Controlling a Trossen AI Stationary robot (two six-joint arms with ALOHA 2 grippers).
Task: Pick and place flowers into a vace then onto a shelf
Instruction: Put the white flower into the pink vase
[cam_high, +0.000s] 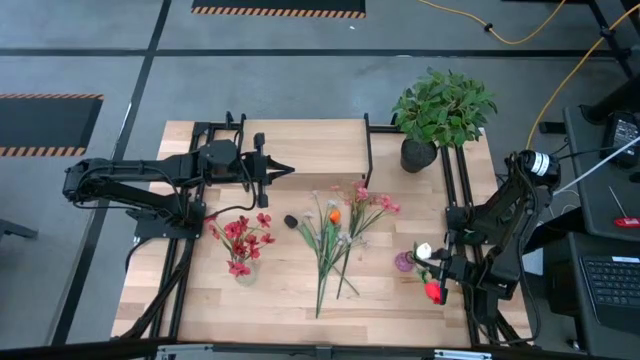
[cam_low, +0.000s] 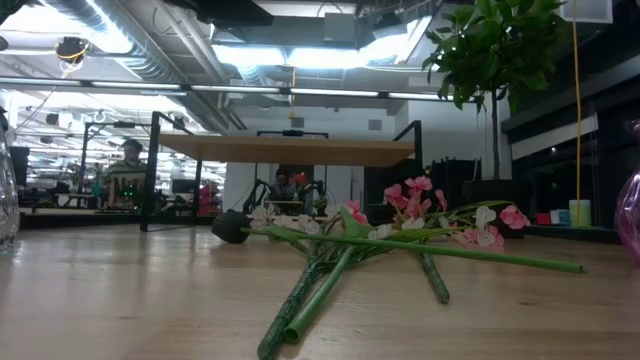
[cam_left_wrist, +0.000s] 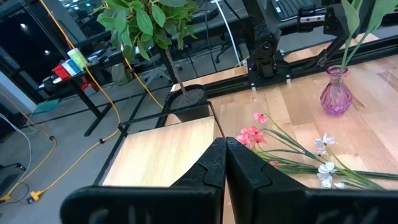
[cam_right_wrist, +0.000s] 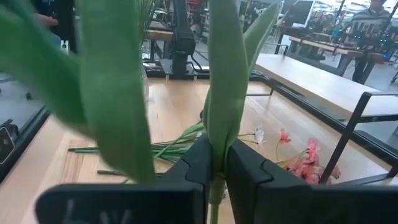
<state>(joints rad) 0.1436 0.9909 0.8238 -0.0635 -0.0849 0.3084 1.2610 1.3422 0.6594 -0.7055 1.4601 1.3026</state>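
Right gripper (cam_right_wrist: 217, 163) is starting to open around a green stem (cam_right_wrist: 222, 118), fingers still close around it with a slight gap. From above, that gripper (cam_high: 437, 278) sits at the right edge of the table, just beside the purple vase (cam_high: 404, 262), with a red bloom (cam_high: 434, 292) hanging on its near side.

Left gripper (cam_high: 283, 169) waits over the shelf (cam_high: 310, 145) at the far side, fingers pressed together and holding nothing.

Loose flowers (cam_high: 335, 232) lie in a fan mid-table, well apart from both grippers. A clear vase (cam_high: 245, 268) on the left already holds red blooms.

Now the risks. That purple vase has a narrow neck, and the stem looks long and floppy, so a slightly off retreat could catch the rim and tip the vase over. The broad leaves crowding the right wrist view could hide the mouth of the vase. The grip sits on a thin stem, so it might twist or slide as it's let go. And the vase stands close to the arm's base frame (cam_high: 465, 215), leaving little room to manoeuvre.
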